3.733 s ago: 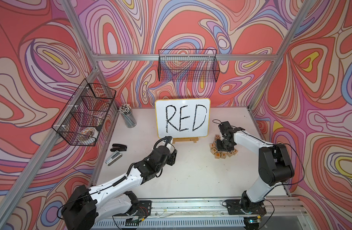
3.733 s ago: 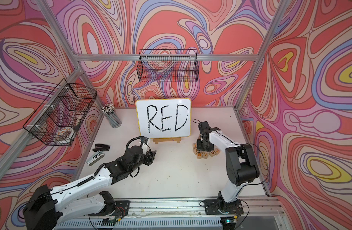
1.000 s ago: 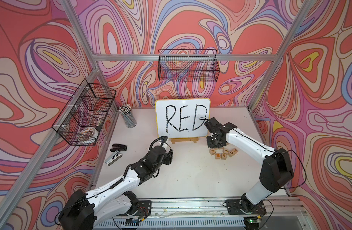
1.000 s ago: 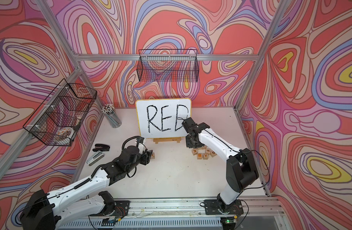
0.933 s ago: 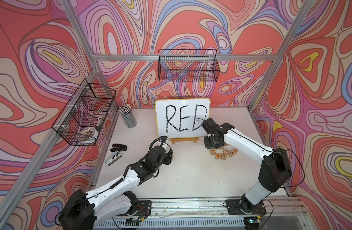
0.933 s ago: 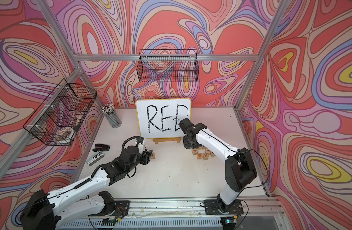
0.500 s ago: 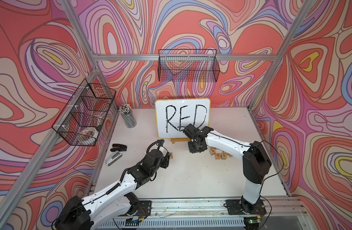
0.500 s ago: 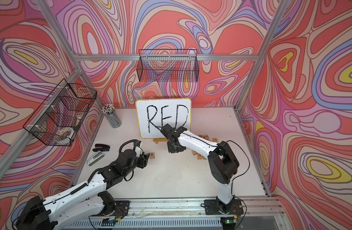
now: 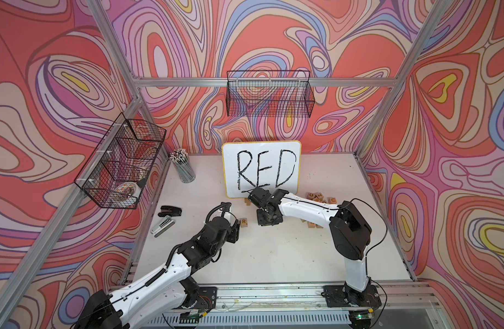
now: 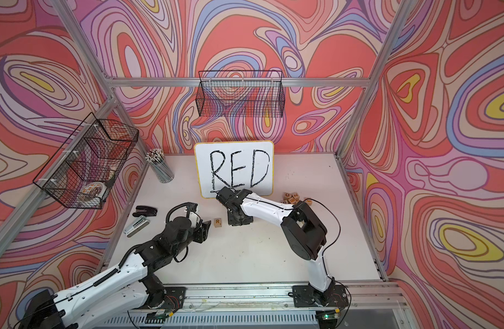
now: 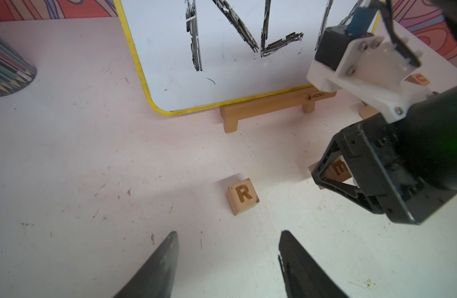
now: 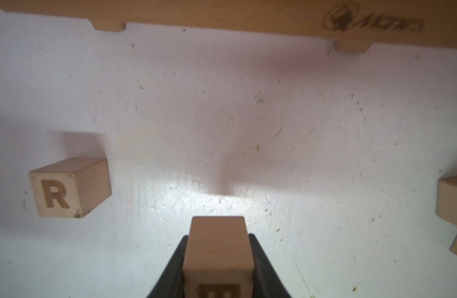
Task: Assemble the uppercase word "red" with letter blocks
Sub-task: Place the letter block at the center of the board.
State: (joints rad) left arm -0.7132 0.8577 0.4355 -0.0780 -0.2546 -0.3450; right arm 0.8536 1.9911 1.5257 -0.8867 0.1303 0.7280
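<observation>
The R block (image 11: 242, 196) lies letter-up on the table, in front of the whiteboard (image 9: 261, 159) and before its written R. Near it, before the written E, the right gripper (image 9: 266, 220) is clenched on the E block (image 12: 218, 247), low at the table; whether the block touches it I cannot tell. The left gripper (image 11: 227, 258) hangs on the R block's far side from the board, jaws apart and empty. Spare letter blocks (image 9: 319, 197) cluster off the board's D end. A pencil cup (image 9: 183, 170), a black stapler (image 9: 170, 211) and a pale stapler (image 9: 163, 225) sit off its R end. The white table (image 9: 287, 256) is scuffed, and the swirl-patterned walls (image 9: 273, 37) carry two wire baskets (image 9: 269, 94).
</observation>
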